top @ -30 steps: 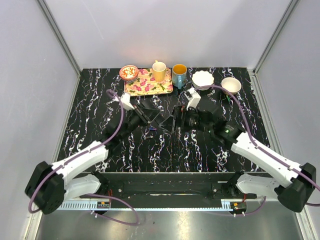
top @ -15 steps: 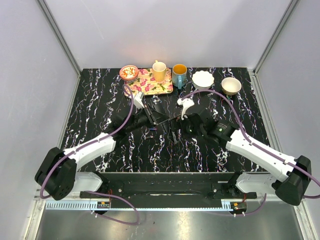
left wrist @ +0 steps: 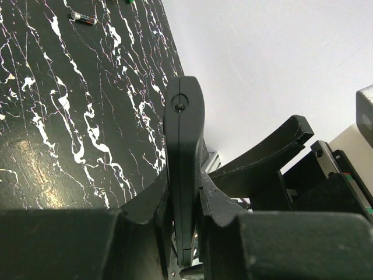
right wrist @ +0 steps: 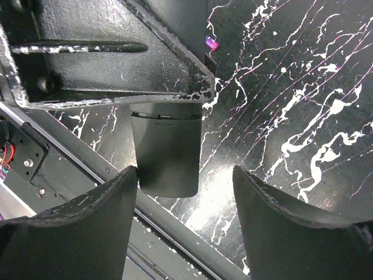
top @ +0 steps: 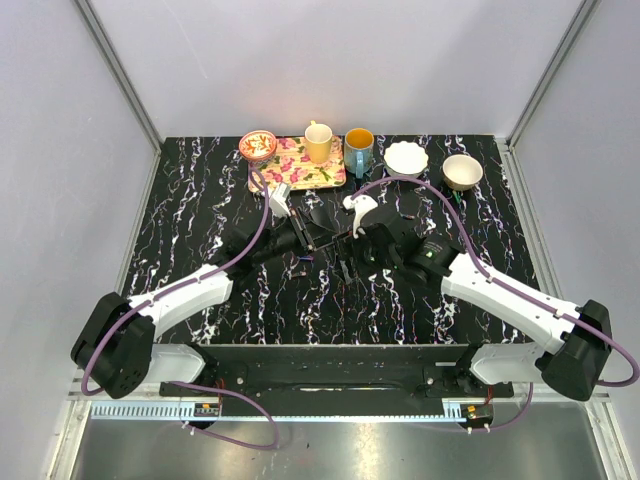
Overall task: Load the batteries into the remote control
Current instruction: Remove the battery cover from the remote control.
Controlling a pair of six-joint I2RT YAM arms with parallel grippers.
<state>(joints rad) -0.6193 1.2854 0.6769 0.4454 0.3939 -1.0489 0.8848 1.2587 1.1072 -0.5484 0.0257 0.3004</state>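
Beyond the left gripper (top: pixel 316 232), at the far edge of the black marbled table (top: pixel 200 210), a floral tray (top: pixel 290 172) carries a yellow mug (top: pixel 319 143), with a small red-patterned bowl (top: pixel 258 146) at its far left corner. Beyond the right gripper (top: pixel 347 243) stand a blue mug (top: pixel 359 151), a white bowl (top: pixel 406 158) and, farthest right, a cream bowl (top: pixel 462 172).
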